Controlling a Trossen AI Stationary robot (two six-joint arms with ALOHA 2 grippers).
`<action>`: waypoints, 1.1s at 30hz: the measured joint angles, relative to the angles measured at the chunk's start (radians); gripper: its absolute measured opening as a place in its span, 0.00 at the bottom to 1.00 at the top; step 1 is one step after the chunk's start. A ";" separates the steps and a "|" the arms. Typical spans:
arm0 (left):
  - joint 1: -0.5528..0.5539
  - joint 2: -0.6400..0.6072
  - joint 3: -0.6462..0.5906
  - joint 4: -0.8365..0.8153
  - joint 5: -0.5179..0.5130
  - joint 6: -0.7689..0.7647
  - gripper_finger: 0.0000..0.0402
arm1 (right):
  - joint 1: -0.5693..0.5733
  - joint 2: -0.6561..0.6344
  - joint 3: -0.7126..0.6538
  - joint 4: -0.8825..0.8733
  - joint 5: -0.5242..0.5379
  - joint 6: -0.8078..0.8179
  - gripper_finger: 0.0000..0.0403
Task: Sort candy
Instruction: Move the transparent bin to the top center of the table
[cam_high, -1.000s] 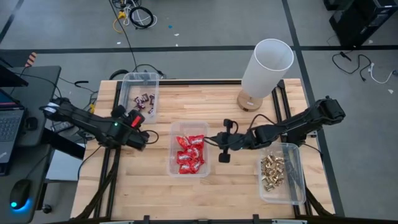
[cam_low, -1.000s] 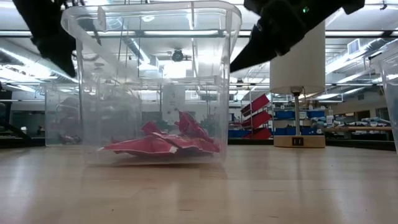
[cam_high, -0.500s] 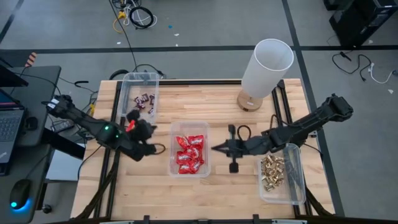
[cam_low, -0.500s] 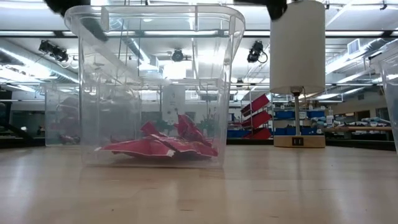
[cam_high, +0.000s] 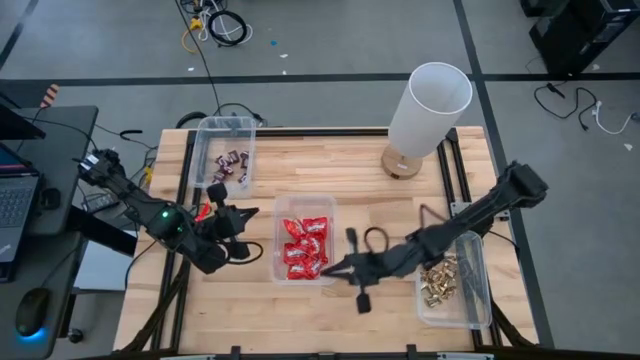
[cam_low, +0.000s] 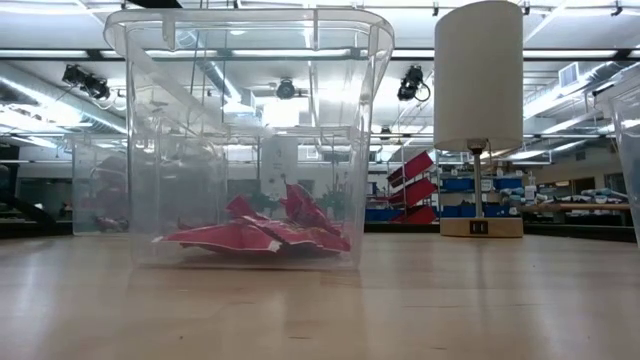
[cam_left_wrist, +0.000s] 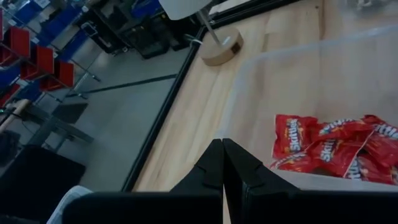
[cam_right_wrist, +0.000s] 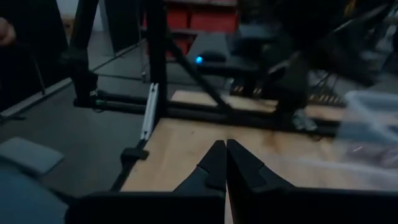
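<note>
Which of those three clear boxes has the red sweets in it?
The middle bin, between the two arms. It holds the shiny red packets; the others hold dark mini bars and gold-foil pieces.

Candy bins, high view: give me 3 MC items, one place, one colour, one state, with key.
1. Where do the gold-foil pieces lie?
A. middle bin
B. bin at the table's right edge
C. bare table

2. What colour are the packets in the middle bin?
A. red
B. green
C. blue

3. The left gripper is:
A. wide open
B. shut, empty
C. shut on a packet

Key: B, the gold pile fills the right bin; A, red wrappers show; B, fingers meet with nothing between.
</note>
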 joint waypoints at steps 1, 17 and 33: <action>-0.003 0.000 0.000 -0.002 0.000 0.001 0.00 | 0.006 0.035 0.031 -0.010 0.000 0.023 0.00; -0.010 0.000 0.000 -0.157 0.010 -0.031 0.00 | 0.101 0.487 0.729 -0.835 0.058 0.566 0.00; -0.010 0.000 0.000 -0.223 0.011 -0.027 0.00 | 0.070 0.544 0.790 -1.225 0.091 0.981 0.00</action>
